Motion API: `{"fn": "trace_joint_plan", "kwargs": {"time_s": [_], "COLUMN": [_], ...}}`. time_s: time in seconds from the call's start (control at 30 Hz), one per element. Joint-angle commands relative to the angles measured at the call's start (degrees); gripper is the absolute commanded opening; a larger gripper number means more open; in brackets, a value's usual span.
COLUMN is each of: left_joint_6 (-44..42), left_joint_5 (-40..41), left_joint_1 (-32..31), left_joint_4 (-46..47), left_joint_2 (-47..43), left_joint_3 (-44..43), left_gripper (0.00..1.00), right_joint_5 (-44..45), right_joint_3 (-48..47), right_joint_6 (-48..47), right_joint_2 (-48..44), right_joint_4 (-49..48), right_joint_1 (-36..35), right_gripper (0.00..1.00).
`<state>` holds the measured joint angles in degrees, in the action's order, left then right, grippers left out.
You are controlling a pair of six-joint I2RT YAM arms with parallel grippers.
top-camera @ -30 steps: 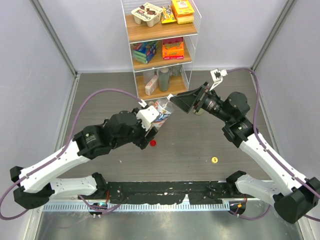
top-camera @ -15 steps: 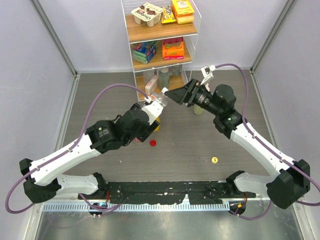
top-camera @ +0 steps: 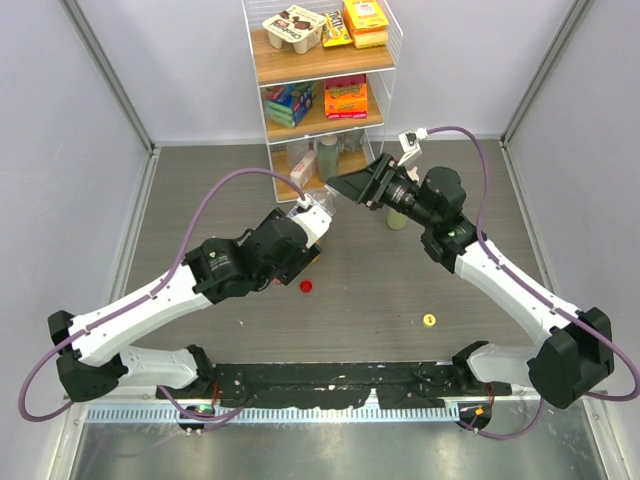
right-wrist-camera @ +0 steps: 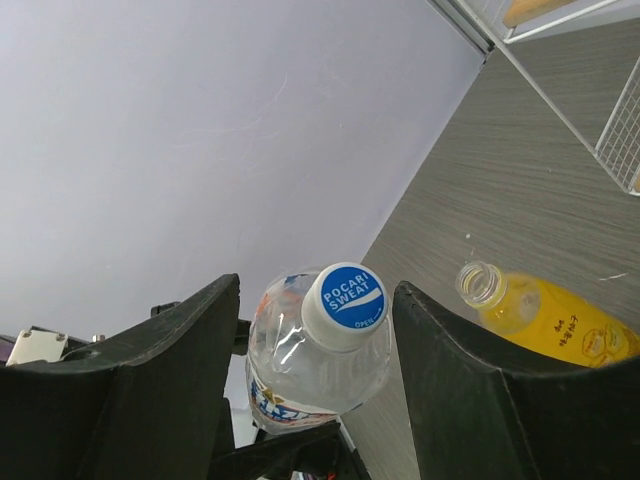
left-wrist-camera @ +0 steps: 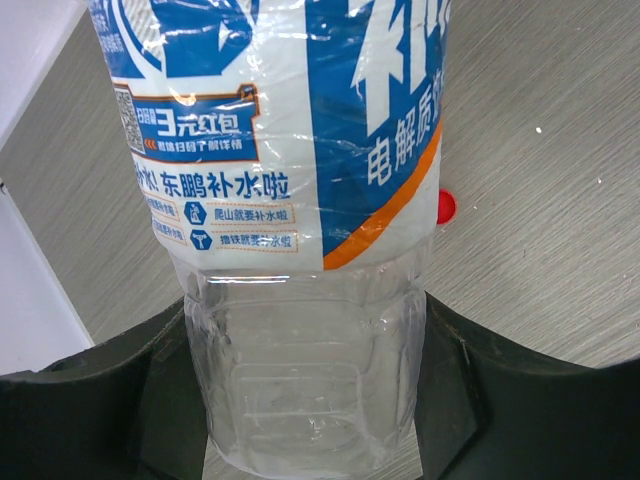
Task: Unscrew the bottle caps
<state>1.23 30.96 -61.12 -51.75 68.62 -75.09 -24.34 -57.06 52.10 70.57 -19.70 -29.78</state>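
Left jaws: my left gripper (top-camera: 311, 224), clamped on the lower body of the blue-label bottle (left-wrist-camera: 300, 150).
Right jaws: my right gripper (right-wrist-camera: 315, 310), spread astride that bottle's white cap (right-wrist-camera: 345, 298), gaps both sides.
Beyond the bottle: yellow bottle (right-wrist-camera: 545, 320), neck open.
Near the bottle, on the table (top-camera: 380, 290): red cap (top-camera: 306, 286); farther off, yellow cap (top-camera: 429, 320).

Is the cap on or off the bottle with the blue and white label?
On: the right wrist view shows the cap seated on the neck of the bottle.

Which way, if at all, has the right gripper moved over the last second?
Yes: in the top view the right gripper went left and farther out, closer to the rack.
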Motion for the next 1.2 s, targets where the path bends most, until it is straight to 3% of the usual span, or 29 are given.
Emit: {"fn": "trace_joint_plan", "kwargs": {"time_s": [0.0,0.4,0.57,0.67,0.93,1.17], "left_joint_6": [0.61,0.79,1.05,1.22,2.10,3.51], "left_joint_5": [1.03,1.12,2.08,2.09,-1.86,-10.55], "left_joint_1": [-0.14,-0.14,-0.22,-0.22,-0.14,-0.22], "left_joint_4": [0.24,-0.11,-0.20,0.07,0.59,1.47], "left_joint_2": [-0.24,0.11,0.46,0.55,-0.94,-3.58], "left_joint_3": [-2.52,-2.25,-2.34,-2.52,-2.87,-2.52], "left_gripper": [0.00,0.00,0.00,0.00,0.00,0.00], "right_joint_5": [-0.27,-1.41,-1.76,-2.29,-5.54,-10.29], "right_joint_3": [-3.58,-4.03,-3.68,-3.59,-1.13,2.12], "right_joint_6": [1.34,3.62,3.80,3.63,2.48,1.35], "right_joint_2": [1.41,3.53,3.09,2.82,0.45,-3.50], "right_joint_4": [-2.10,-2.97,-3.06,-3.15,-7.88,-14.75], "right_joint_1": [-0.01,-0.01,-0.01,-0.01,-0.01,-0.01], "right_gripper": [0.65,0.37,0.21,0.02,0.02,0.02]}}
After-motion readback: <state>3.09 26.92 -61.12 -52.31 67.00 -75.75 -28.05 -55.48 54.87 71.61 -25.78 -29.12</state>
